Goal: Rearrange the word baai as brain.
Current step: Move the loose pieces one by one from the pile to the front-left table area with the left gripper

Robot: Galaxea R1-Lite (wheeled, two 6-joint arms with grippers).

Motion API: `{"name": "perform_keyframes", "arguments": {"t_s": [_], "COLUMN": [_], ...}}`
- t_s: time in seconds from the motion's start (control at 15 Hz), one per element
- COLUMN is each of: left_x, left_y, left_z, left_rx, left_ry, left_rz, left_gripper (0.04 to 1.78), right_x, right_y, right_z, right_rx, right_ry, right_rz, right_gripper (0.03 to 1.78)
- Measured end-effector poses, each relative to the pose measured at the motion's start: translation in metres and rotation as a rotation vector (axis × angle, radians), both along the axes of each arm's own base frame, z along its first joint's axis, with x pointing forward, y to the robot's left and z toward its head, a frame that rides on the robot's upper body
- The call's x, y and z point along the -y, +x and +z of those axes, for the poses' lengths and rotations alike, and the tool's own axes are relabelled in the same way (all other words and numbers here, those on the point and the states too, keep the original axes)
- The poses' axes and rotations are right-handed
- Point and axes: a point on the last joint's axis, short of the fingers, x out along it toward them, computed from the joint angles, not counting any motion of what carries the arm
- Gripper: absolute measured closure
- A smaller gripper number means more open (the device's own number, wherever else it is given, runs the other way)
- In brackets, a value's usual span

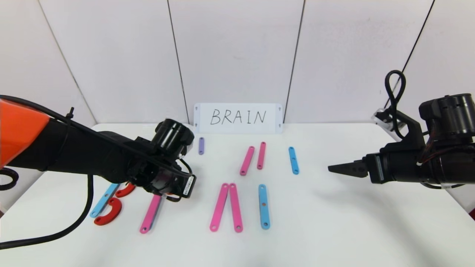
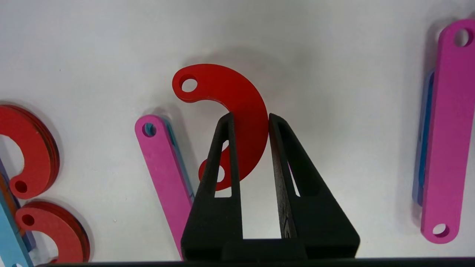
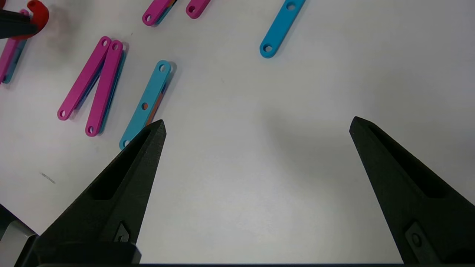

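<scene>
Left gripper (image 2: 250, 122) pinching a red half-ring (image 2: 237, 111) across its band, centre of the left wrist view; the ring casts a soft shadow on the white table (image 2: 334, 74), so it looks lifted clear, though I cannot be sure. Just beside it lies a pink strip (image 2: 165, 163) stacked on a blue one, likely the stem of the letter being reworked. Two more red half-rings (image 2: 35, 148) sit at the left edge of that view with a light-blue strip (image 2: 9, 237), forming the B. In the head view, the remaining letters run across the middle: a pink pair (image 1: 227, 207) meeting in a point, a light-blue strip (image 1: 264, 206), further pink strips (image 1: 253, 158) and a purple strip (image 1: 201, 145) behind, below the card reading BRAIN (image 1: 238, 118) at upper centre. Right gripper (image 3: 256, 126) hangs spread wide over bare table at the right, idle. Judged step: building the R, second letter. Next move calls for setting the ring's open ends against the top of the pink stem, then adding a slanted leg.
</scene>
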Motion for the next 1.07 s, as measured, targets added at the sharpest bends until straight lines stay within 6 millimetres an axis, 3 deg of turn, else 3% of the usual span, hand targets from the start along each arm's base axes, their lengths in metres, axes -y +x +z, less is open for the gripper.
{"name": "perform_keyframes", "arguments": {"t_s": [0.73, 0.93, 1.07], "left_x": [-0.003, -0.002, -0.003], "left_y": [0.001, 0.006, 0.006], "left_z": [-0.012, -0.012, -0.013], "left_rx": [-0.034, 0.001, -0.001], "left_ry": [0.001, -0.02, -0.019], "left_rz": [0.044, 0.048, 0.048], "left_gripper": [1.51, 1.31, 1.04], "right_x": [-0.001, -0.001, -0.001], "right_y": [0.001, 0.001, 0.001], "right_z": [-0.002, -0.002, -0.002], "right_rx": [-0.006, -0.007, -0.007], "right_ry": [-0.001, -0.002, -0.002], "right_rz": [0.003, 0.002, 0.003], "right_gripper": [0.08, 0.08, 0.08]}}
